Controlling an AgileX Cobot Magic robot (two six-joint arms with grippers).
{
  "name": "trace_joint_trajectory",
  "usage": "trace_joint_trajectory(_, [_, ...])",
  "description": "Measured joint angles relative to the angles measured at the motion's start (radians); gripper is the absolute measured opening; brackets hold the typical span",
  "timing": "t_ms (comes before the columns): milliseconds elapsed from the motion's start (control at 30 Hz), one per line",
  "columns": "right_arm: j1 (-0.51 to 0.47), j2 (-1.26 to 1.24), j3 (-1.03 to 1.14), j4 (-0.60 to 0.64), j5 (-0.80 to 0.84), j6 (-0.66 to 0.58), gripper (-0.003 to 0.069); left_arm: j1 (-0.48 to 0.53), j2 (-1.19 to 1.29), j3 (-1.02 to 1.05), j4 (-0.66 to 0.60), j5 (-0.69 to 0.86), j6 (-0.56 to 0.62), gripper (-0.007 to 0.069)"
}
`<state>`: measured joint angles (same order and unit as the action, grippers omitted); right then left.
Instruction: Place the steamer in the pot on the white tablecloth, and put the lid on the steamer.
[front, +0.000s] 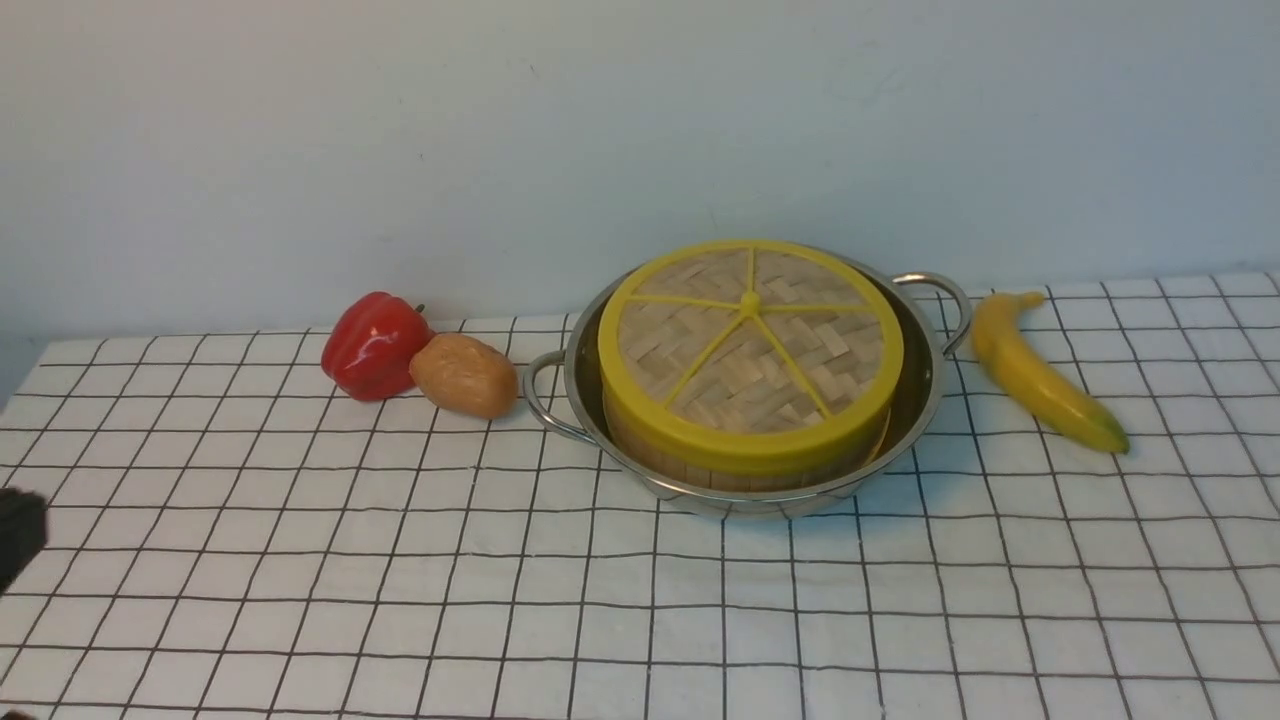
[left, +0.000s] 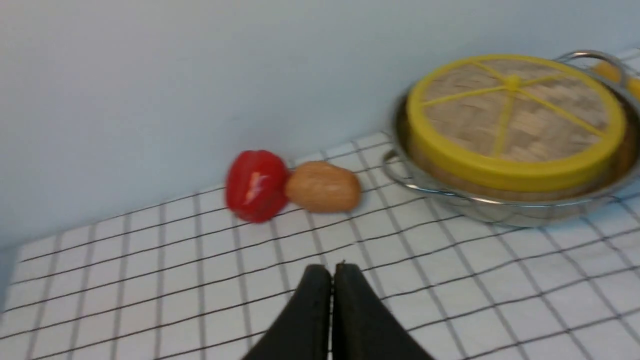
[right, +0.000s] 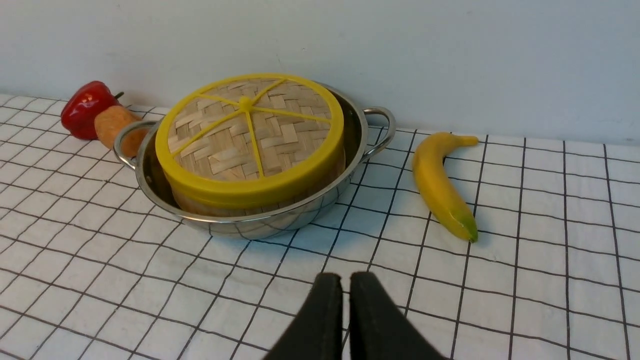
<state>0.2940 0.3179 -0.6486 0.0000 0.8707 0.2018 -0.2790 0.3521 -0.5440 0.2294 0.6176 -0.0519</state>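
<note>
Well beyond both pincers, lidded steamer (front: 745, 462)

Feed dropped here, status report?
Left gripper and right gripper shut, empty. Lid on steamer, steamer in pot. Nothing obstructing.

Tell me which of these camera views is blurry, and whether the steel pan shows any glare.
Left wrist view: smeared and soft, with the red bell pepper and the woven bamboo lid fuzzy-edged. Front and right wrist views: sharp, grid lines crisp. The shiny stainless-steel pot mirrors the grid lines of the white checked tablecloth in the right wrist view; no harsh glare.
</note>
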Motion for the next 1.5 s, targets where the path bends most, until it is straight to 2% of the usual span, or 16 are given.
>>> trace_joint_trajectory(200, [0.000,0.000,0.000,0.000,0.000,0.000,0.0072,0.188,-0.222,0.307,0.040,-0.208,0.007,0.0012])
trace_joint_trajectory(433, [0.000,0.000,0.000,0.019,0.000,0.000,0.0101,0.248,-0.345,0.537,0.041,-0.312,0.006,0.0022])
trace_joint_trajectory(1167, [0.000,0.000,0.000,0.024,0.000,-0.002,0.0204,0.243,-0.352,0.551,0.038,-0.329,-0.002,0.0022])
trace_joint_trajectory(1200, [-0.004,-0.008,0.001,0.008,0.000,-0.030,0.0213,0.243,-0.352,0.551,0.038,-0.329,-0.002,0.0022])
trace_joint_trajectory(1300, [-0.033,-0.026,0.001,-0.031,-0.001,-0.067,0.0221,0.243,-0.352,0.551,0.038,-0.329,-0.002,0.0022])
trace_joint_trajectory(1500, [-0.217,-0.063,0.009,-0.066,-0.035,-0.096,0.0237,0.243,-0.352,0.551,0.039,-0.329,-0.002,0.0022])
